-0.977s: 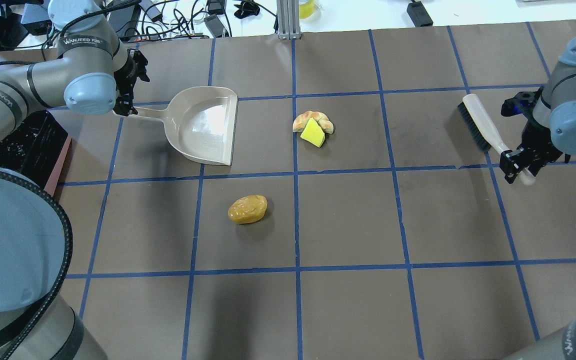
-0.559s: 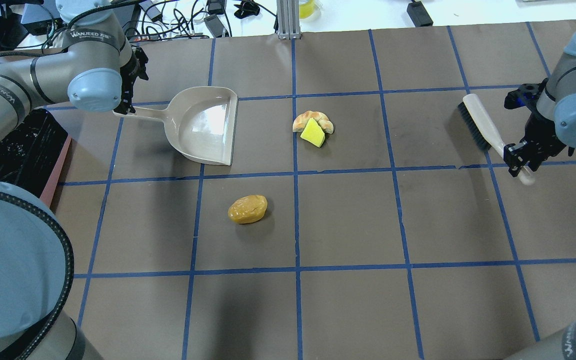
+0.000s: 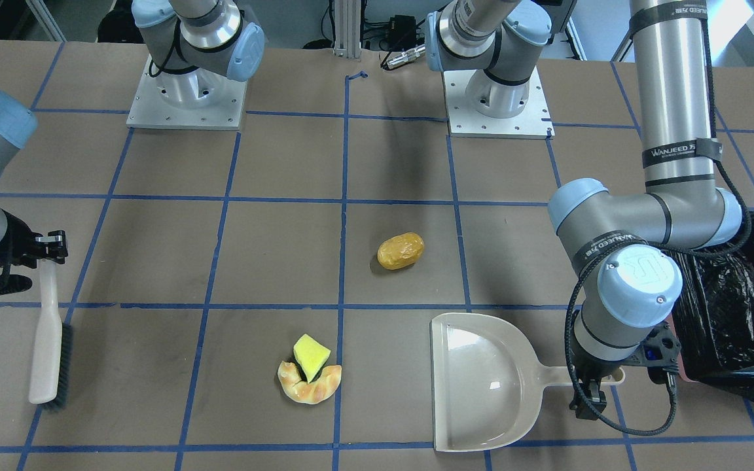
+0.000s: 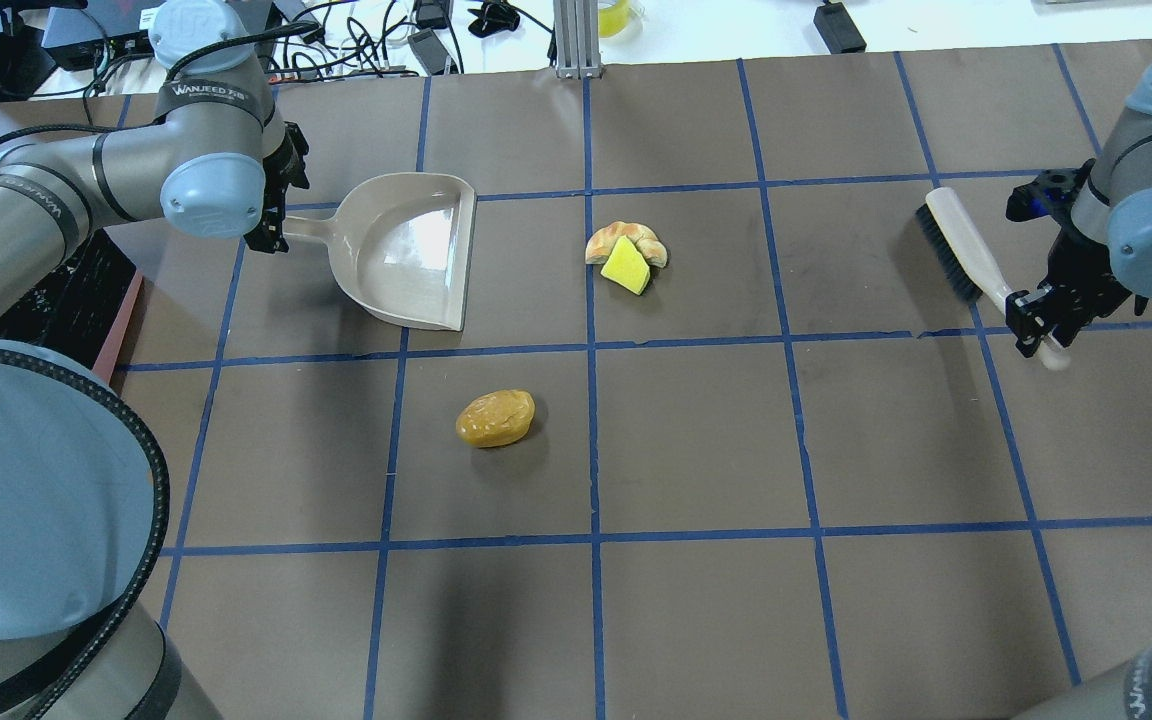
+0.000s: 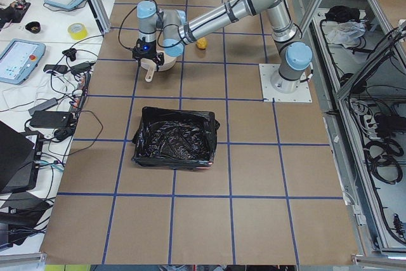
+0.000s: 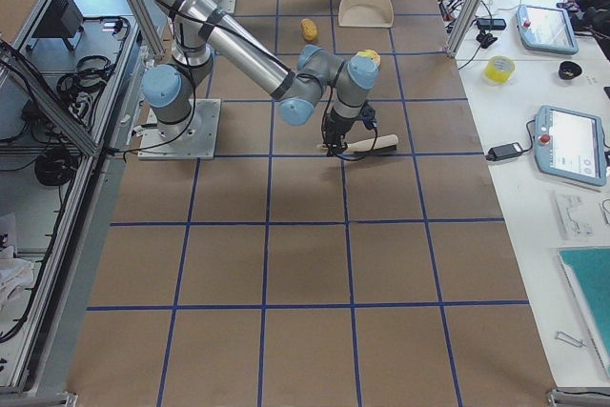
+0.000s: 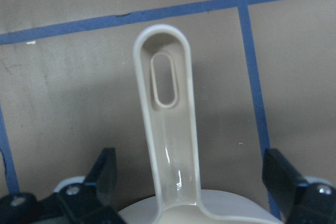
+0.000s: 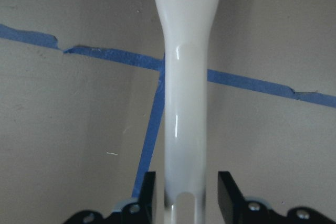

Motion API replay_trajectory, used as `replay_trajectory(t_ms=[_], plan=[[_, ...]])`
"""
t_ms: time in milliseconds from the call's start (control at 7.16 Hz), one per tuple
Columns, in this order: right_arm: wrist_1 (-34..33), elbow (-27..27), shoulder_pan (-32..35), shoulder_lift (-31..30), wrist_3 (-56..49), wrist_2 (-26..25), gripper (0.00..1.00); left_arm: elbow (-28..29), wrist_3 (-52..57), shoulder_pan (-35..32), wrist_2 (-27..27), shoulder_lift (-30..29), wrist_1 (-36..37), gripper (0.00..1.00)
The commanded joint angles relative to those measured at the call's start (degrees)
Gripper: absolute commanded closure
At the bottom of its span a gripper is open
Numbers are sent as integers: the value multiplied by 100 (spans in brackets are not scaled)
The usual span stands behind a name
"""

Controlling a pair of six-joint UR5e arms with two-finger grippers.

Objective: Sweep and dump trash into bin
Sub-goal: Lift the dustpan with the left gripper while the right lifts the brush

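overhead exterior: the potato lump [image 4: 495, 417] lies alone on the desk [image 4: 696, 440], the yellow wedge [image 4: 626, 265] leans on the croissant [image 4: 626, 243] a little to the right of the dustpan [image 4: 406, 250], and the black-lined bin [image 4: 66, 300] sits at the left edge. left wrist-mounted: the left tool [image 7: 189, 156] is spread wide, its fingers [image 7: 105, 169] clear of the dustpan handle on both sides. right wrist-mounted: the right tool [image 8: 187, 177] straddles the brush [image 8: 186, 77] handle, spread a little, with a thin gap on each side.
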Motion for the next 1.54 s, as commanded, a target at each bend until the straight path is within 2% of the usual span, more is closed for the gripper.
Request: replay_trajectory(t_ms=[0,140,279,419,559,698,977,1117,1257,1396], plan=[[57,4,1,-4,3,0,56,-11,-25,6,24,-99,6,0],[58,4,1,5,3,0,60,-11,-16,6,50,-91,6,0],[84,4,1,5,3,0,63,-11,27,6,77,-90,6,8],[162,4,1,5,3,0,68,-11,115,6,59,-82,-3,51],[215,4,1,5,3,0,74,-28,142,6,68,-82,-12,89],[224,4,1,5,11,0,79,-115,55,6,33,-29,5,100],[381,-84,61,-195,142,0,81,-116,97,6,68,76,58,100],[1027,-241,506,-649,517,-26,86,-21,124,-3,216,164,67,100],[1668,-495,1311,-854,1539,-122,89,15,55,-81,226,191,259,100],[1857,-602,1989,-813,2724,-53,89,-11,-7,-212,157,182,513,100]])
